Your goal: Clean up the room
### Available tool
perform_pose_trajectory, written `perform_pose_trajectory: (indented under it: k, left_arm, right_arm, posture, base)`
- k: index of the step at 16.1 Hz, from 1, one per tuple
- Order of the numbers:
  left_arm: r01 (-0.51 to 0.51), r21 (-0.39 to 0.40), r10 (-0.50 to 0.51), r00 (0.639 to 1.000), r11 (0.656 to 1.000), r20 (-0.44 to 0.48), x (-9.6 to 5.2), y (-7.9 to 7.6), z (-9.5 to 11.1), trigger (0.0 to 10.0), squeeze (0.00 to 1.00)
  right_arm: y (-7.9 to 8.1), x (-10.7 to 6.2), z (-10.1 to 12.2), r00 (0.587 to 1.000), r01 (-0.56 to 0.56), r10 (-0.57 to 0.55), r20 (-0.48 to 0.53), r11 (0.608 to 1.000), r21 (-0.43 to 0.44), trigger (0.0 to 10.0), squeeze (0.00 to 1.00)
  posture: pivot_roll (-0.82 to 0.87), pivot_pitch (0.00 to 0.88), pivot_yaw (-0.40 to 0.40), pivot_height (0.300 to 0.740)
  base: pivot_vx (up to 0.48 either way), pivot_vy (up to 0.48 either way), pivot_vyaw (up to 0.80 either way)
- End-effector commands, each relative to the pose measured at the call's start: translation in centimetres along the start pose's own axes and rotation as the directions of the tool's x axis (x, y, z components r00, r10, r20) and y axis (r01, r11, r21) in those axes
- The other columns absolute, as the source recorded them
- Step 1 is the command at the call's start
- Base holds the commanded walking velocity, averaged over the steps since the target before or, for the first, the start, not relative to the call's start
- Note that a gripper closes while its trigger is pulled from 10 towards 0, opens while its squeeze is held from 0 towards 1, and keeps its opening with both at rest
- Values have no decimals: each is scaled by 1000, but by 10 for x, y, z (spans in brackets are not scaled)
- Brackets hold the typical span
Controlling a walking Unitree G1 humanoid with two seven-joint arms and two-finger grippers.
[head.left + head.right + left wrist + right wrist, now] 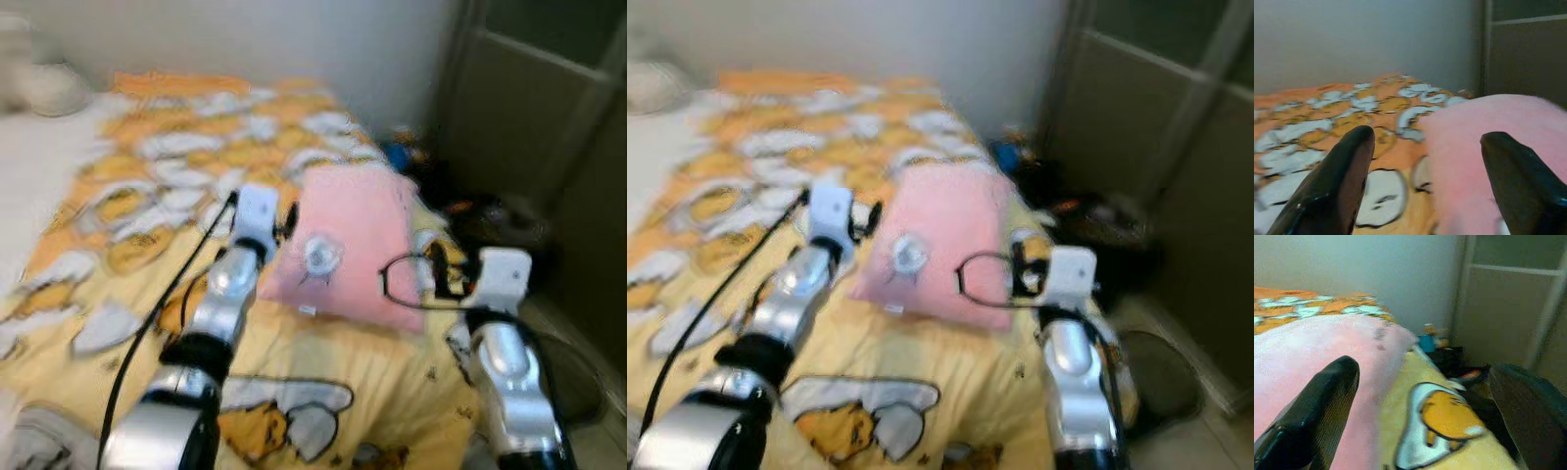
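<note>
Both grippers' spread fingers flank the pink pillow.

The two head views looked forward and down from above the bed's near edge, toward the wall behind it. Both were blurred and shared the pillow by the bed's right edge, both arms and the door. The left wrist view sat low over the bed, close behind its end effector, facing that wall with the pillow near. The right wrist view looked along its end effector, past the pillow and the bed's right edge, at the same door.
</note>
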State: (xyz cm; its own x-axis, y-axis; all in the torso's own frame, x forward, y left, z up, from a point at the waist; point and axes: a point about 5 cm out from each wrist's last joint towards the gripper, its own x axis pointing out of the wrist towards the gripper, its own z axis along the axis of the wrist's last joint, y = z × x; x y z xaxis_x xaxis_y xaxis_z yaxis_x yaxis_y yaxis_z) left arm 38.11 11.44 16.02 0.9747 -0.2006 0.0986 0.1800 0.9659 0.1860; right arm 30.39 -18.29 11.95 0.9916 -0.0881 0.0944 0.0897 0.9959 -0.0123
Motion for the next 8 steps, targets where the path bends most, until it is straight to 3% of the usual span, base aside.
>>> perform_pose_trajectory:
  k: [1, 5, 8]
  left_arm:
    - [10, 15, -9, 1000, 1000, -19, 2, -1, -1, 10000, 1000]
    - [-37, -43, 34, 998, 998, -59, -2, 5, -9, 10000, 1000]
    - [-34, -36, 32, 998, 999, -46, 4, 13, -1, 10000, 1000]
  right_arm:
    - [3, 0, -2, 999, -27, 27, -19, 999, 24, 10000, 1000]
    - [12, -6, -4, 995, -92, 93, -21, 996, 13, 10000, 1000]
    - [12, -3, 1, 995, -102, 102, -3, 995, 15, 10000, 1000]
  posture:
    - [-94, 22, 6, 736]
    - [-91, 17, 3, 736]
    - [-88, 27, 2, 736]
  base:
    - [0, 0, 0]
    - [0, 0, 0]
    - [0, 0, 0]
